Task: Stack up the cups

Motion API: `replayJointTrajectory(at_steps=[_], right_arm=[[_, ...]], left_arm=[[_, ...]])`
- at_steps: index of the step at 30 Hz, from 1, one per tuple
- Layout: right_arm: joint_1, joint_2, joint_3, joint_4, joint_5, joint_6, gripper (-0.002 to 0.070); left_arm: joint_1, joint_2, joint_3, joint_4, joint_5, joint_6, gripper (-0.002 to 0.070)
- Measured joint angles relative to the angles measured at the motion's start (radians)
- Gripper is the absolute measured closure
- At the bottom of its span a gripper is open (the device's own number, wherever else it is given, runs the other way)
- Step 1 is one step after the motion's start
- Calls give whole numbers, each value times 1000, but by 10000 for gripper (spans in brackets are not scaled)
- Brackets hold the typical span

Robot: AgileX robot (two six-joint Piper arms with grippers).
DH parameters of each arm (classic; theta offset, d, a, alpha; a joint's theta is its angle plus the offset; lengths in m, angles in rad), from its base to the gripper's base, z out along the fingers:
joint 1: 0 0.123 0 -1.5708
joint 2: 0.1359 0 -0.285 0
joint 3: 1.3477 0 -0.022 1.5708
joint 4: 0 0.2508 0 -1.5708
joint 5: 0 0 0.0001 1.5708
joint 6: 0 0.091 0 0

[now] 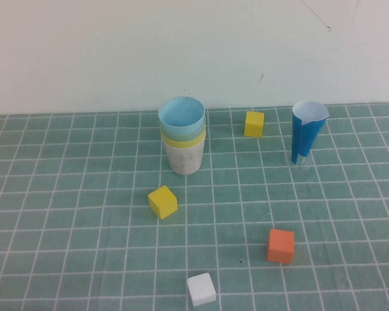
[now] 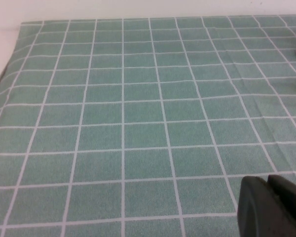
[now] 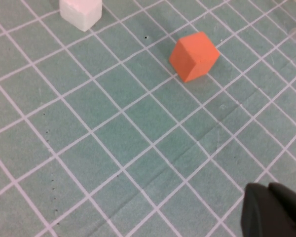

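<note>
A: Seeing cups (image 1: 182, 137) nested, mid table far side?
B: Yep. My left gripper (image 2: 274, 207) & right gripper (image 3: 276, 212) both shut, empty, parked low near table. Cups look light, thin plastic, slick — I'd pinch at rim.

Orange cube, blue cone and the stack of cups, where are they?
orange cube (image 1: 281, 245), high view, on its front face.
blue cone (image 1: 305, 139), high view, on its dark-blue side.
stack of cups (image 1: 183, 157), high view, on the whitish bottom cup.
</note>
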Motion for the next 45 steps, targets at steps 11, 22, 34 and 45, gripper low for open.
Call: replayJointTrajectory(at_steps=[11, 22, 34, 45], right_arm=[[-242, -139, 198, -77, -375, -84, 678], [-627, -399, 399, 83, -491, -50, 678], [-670, -413, 395, 85, -324, -41, 678], [-670, -413, 393, 85, -319, -41, 678]], left_arm=[[1, 0, 0, -2, 0, 0, 677], [1, 0, 0, -3, -1, 0, 677], [1, 0, 0, -5, -1, 0, 677], [1, 0, 0, -5, -1, 0, 677]])
